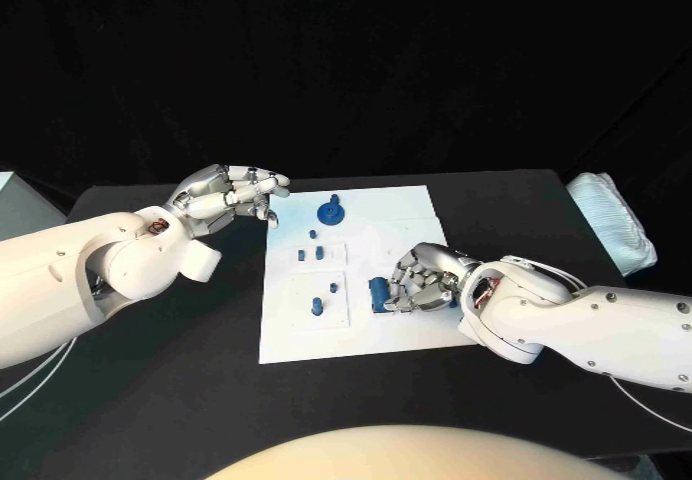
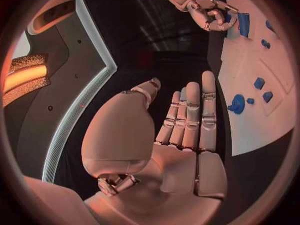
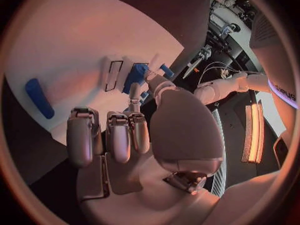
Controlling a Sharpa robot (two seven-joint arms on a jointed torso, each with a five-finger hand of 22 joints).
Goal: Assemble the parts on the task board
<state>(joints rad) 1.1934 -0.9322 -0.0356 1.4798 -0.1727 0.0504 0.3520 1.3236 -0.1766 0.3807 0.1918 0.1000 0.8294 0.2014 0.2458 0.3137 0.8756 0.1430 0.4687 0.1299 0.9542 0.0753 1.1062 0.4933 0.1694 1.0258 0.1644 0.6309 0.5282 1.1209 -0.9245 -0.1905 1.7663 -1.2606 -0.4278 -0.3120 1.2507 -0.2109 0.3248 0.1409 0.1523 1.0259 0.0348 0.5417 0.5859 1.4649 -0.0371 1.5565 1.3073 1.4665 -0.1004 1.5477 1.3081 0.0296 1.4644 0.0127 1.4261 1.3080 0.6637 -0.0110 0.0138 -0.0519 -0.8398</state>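
Black table [image 1: 144, 400] w/ white board [image 1: 389, 215] in the middle. Right hand [image 1: 421, 280] sits at the board's right side, fingers curled round a blue block [image 1: 379, 293] that rests on the board; whether it truly grips it, can't tell. Left hand [image 1: 228, 198] hovers off the board's far-left corner, fingers loosely curled, holding nothing. Blue knob [image 1: 330, 211] sits near the board's far edge, small pegs [image 1: 307, 253] mid-board. Parts look light, stiff, smooth plastic, prob slippery; best pinch the block across its long flat sides
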